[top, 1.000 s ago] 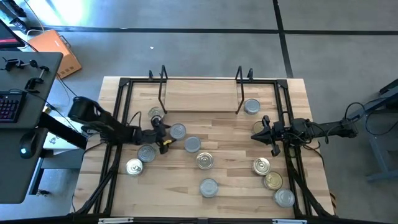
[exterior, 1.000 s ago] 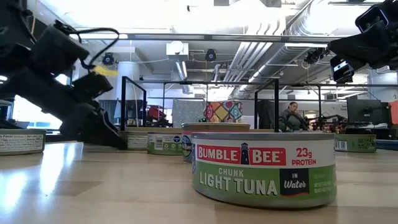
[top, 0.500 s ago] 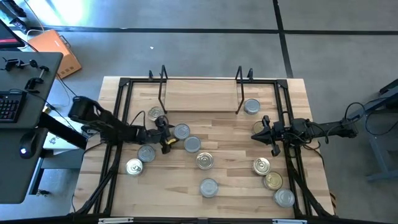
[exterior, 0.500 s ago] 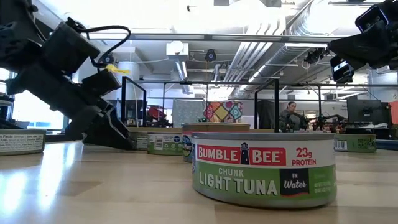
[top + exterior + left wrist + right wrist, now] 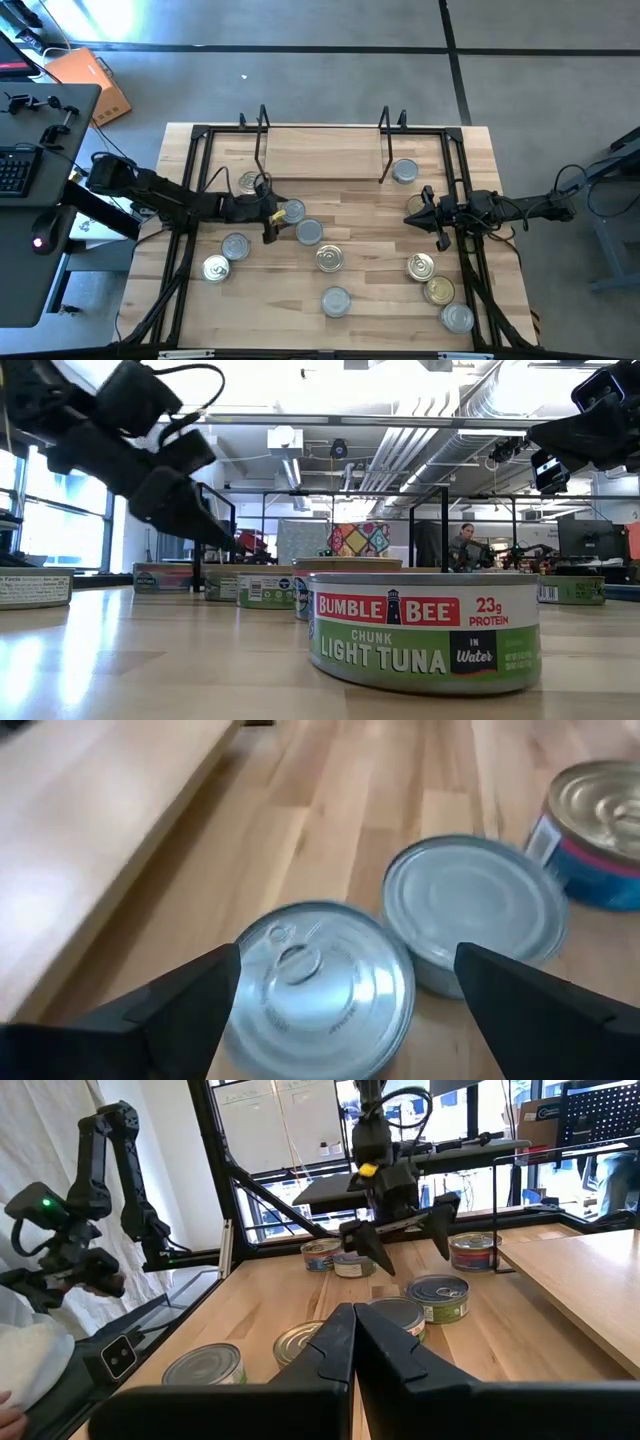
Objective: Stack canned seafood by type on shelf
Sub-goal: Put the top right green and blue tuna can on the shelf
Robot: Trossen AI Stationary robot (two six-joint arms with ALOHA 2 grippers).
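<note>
left gripper (image 5: 340, 985): my fingers spread wide, straddling the silver ring-pull round tin (image 5: 318, 982) near the low light-wood shelf (image 5: 320, 158).
right gripper (image 5: 418, 212): pinched together, empty.
grip: I'd centre, descend, then squeeze.

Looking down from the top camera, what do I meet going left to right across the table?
leftmost tin → left gripper → silver tin at the front edge → right gripper → rightmost tin
</note>
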